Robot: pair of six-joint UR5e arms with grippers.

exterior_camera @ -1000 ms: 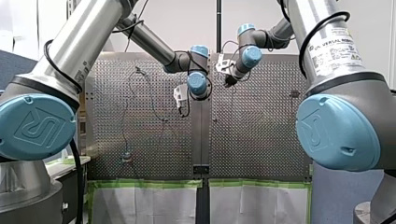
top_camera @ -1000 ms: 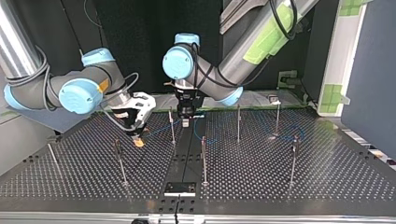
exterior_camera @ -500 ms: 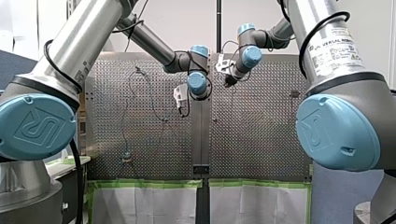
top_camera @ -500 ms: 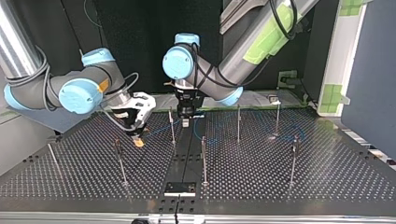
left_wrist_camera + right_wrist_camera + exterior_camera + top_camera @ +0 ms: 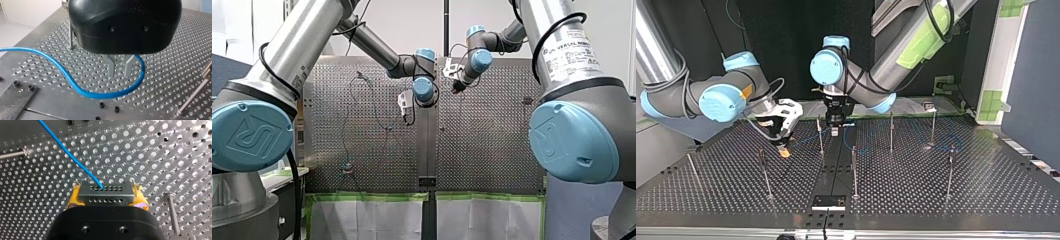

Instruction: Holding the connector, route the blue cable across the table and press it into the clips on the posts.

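My right gripper (image 5: 107,196) clamps its yellow pads on the grey metal connector block (image 5: 105,191), so the thin blue cable (image 5: 70,152) can be steered, I judge. In the top view it sits at eight o'clock of a slim steel post (image 5: 820,136). My left gripper (image 5: 119,72), at that post's three o'clock, hovers parted and empty over the cable's slack loop, likely placed to press it down.

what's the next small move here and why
Probably ease my left gripper forward and down onto the blue cable: its fingers stand open with the cable curving ahead of them, ungripped, while my right gripper clamps the connector.
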